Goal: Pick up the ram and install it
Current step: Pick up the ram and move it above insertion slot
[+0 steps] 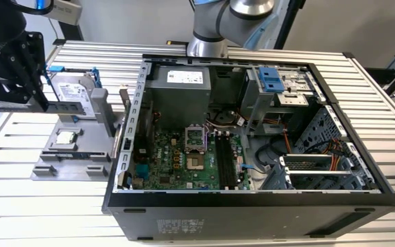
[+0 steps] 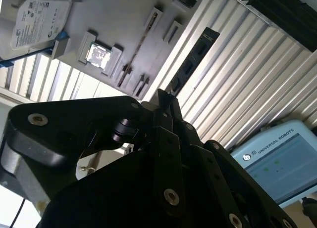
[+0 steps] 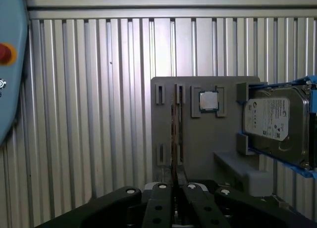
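Note:
The ram [image 3: 174,131] is held on edge in my gripper above the grey holder [image 3: 198,144], seen as a thin brownish line, and also shows in the second wrist view [image 2: 137,49]. My black gripper [image 1: 34,105] hangs above the holder at the exterior view's left, holding the ram. In both wrist views its fingertips [image 3: 174,188] [image 2: 166,100] are shut on the ram. The black motherboard slots [image 1: 226,160] lie inside the open computer case [image 1: 136,154], to the right of the holder.
A silver hard drive [image 3: 275,120] with blue rails and a small square processor chip [image 3: 208,101] sit in the grey holder. The ribbed metal table [image 3: 99,114] surrounds it. The arm's base [image 1: 208,31] rises behind the case. A pendant [image 2: 277,161] lies beside the table.

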### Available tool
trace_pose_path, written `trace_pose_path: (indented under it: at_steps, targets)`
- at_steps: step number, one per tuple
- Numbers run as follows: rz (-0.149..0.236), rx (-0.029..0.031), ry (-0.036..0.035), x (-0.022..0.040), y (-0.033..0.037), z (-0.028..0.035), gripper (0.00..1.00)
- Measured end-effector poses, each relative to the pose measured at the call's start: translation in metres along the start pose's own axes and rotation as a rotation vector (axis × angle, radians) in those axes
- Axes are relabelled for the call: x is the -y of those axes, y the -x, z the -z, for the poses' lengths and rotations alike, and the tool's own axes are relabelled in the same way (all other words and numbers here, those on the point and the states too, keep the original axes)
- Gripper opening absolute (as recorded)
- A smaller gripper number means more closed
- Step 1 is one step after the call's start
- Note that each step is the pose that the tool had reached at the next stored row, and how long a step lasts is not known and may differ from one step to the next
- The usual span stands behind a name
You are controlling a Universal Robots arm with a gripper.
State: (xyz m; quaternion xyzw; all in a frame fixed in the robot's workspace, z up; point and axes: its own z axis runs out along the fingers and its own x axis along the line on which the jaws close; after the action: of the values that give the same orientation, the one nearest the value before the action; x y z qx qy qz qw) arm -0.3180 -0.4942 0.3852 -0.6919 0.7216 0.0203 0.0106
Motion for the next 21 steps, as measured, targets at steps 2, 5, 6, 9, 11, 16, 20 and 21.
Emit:
trace_pose_path:
  at_steps: [2,5,6,9,11,16,20,21]
  targets:
    - [0.0,0.0,0.0,0.0017,0.0001,0.0,0.0]
    - [0.0,-0.0001,0.0,0.0041,0.0002,0.0001,0.0]
    - [0.0,0.0,0.0,0.005,0.0002,0.0,0.0]
    - [0.0,-0.0002,0.0,0.007,0.0003,0.0001,0.0]
    - [0.0,-0.0003,0.0,0.0084,0.0003,0.0001,0.0]
    - [0.0,-0.0005,0.0,0.0123,0.0005,0.0002,0.0]
    - [0.0,-0.0005,0.0,0.0167,0.0007,0.0002,0.0]
    - [0.0,-0.0006,0.0,0.0177,0.0007,0.0002,0.0]
